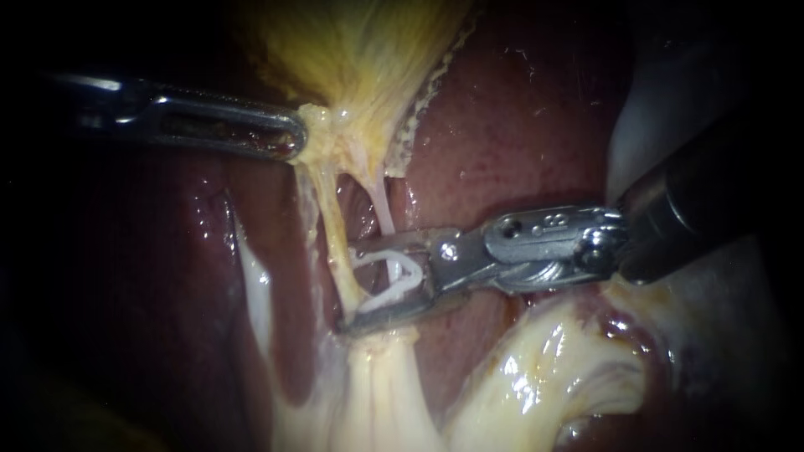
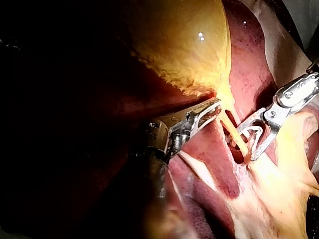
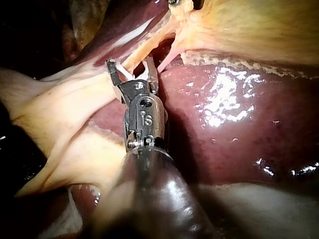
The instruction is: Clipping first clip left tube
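right instrument [image 1: 349, 286] holds clip [image 1: 402, 289] astride left tube [image 1: 333, 230] | left instrument [image 1: 293, 138] grips gallbladder [image 1: 352, 50]

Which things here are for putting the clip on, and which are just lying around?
For the job: right instrument, white clip in its jaws, left tube, left instrument gripping the gallbladder.
Just there: liver, right tube, pale tissue.
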{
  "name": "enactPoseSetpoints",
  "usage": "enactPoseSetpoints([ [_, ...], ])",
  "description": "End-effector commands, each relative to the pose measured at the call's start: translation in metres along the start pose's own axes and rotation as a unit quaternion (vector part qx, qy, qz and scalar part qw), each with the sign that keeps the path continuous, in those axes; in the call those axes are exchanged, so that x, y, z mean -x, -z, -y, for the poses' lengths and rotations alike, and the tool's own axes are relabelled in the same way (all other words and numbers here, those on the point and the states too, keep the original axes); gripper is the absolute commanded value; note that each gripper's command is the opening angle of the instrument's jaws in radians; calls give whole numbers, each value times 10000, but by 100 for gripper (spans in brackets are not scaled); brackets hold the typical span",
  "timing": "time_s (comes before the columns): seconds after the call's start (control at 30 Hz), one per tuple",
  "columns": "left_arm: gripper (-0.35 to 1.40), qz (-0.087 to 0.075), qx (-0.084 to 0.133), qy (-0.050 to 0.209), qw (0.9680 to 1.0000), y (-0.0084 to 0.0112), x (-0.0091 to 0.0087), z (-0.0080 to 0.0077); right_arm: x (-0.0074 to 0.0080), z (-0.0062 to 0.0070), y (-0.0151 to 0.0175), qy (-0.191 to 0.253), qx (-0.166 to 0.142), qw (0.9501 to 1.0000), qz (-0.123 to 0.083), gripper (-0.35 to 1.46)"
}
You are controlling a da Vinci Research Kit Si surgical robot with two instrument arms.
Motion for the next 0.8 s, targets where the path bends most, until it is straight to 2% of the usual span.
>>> enactPoseSetpoints([
  [0.03, -35, 0, 3, 1, 10000, 0, 0, 0, -1, 1, -2, -28, -64, 10000, -50, 46],
  [0.3, -35, 0, 3, 1, 10000, 0, 0, 0, -12, 11, -16, -244, -422, 9979, -416, 46],
  [0.43, -35, 0, 3, 1, 10000, 0, 0, 0, -17, 16, -22, -395, -553, 9963, -528, 45],
  [0.6, -35, 0, 3, 1, 10000, 0, 0, 0, -21, 23, -28, -533, -703, 9945, -572, 43],
  [0.8, -35, 0, 4, 1, 10000, -1, 0, 0, -22, 28, -30, -666, -732, 9934, -572, 39],
])
